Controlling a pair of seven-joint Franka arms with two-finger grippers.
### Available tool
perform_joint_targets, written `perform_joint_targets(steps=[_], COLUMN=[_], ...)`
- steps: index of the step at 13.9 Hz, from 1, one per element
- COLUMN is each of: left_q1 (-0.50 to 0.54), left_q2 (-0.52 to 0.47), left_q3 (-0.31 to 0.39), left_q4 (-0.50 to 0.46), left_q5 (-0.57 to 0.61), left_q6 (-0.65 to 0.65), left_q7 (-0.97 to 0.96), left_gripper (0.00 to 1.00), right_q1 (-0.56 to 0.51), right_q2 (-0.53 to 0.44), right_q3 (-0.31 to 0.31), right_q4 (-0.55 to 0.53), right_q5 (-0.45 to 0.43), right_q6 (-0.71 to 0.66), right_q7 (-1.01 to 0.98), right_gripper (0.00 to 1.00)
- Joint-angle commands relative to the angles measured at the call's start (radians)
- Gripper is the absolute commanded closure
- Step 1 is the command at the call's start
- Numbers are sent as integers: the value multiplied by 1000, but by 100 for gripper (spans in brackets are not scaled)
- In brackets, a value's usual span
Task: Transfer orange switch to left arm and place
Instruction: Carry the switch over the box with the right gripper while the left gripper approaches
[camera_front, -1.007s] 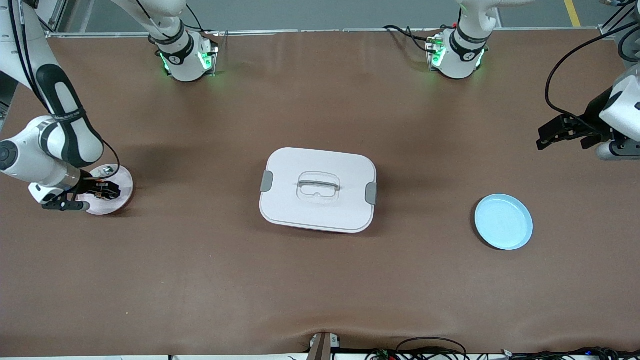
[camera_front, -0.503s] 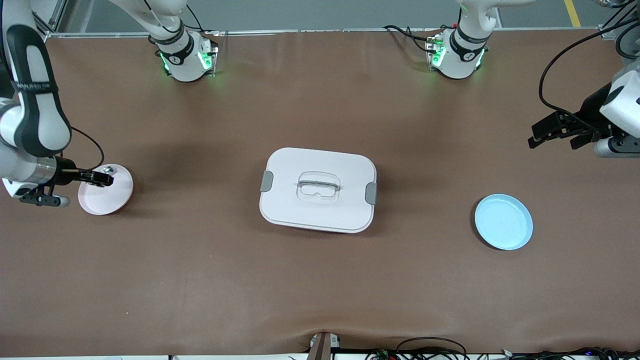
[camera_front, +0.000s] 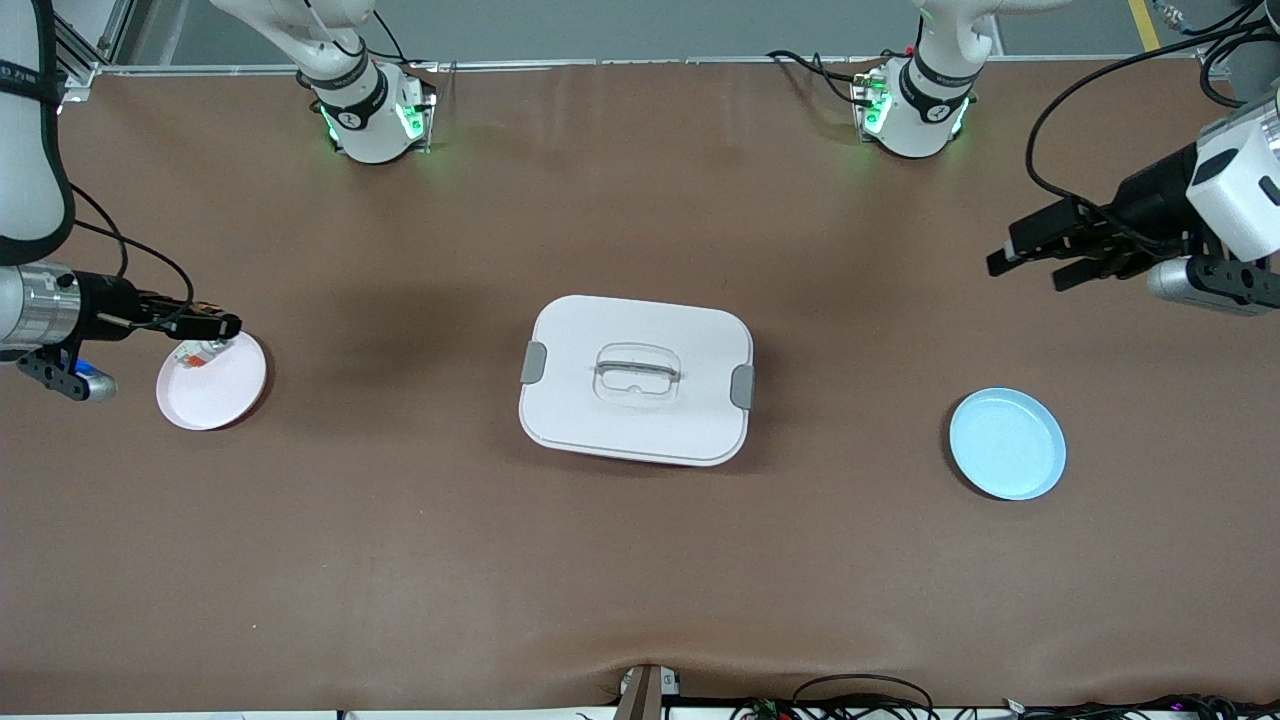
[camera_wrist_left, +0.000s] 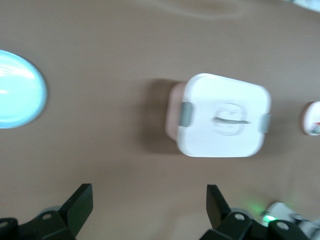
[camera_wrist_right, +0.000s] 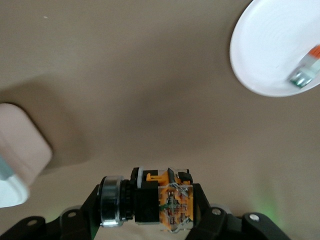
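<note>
While aloft, right end effector (camera_front: 215, 325) apparently gripping orange switch (camera_wrist_right: 160, 202)

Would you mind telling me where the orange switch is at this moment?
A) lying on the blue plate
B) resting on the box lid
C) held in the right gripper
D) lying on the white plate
C: the right wrist view shows the orange switch clamped in the right gripper, up over the table beside the white plate, which holds only a small silver-and-red part.
</note>
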Motion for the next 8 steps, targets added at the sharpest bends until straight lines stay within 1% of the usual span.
perform_joint_targets(steps=[1,2,5,6,8], left_q1=[-2,-5,-55,-86,-124], left_q2=[68,80,94,94,117], left_q3=[-1,-7,-28,-28,-28], left_q4=[20,20,20,20,19], left_q5=[-170,-215,-233,-247,-308], left_q6=[-4,5,91,137,223], left_q7=[-69,-94,-136,-148,-183], left_gripper=[0,0,0,0,0], right_q1=[64,101,224,261,313], right_q2=[12,12,21,24,27], right_q3=[-5,-5,-6,-5,-6], right_q4=[97,141,286,313,344], right_q5=[70,82,108,113,176], right_q6=[-79,-108,-151,-152,-151], right_q7=[196,287,554,623,758], right_gripper=[100,100,100,100,100])
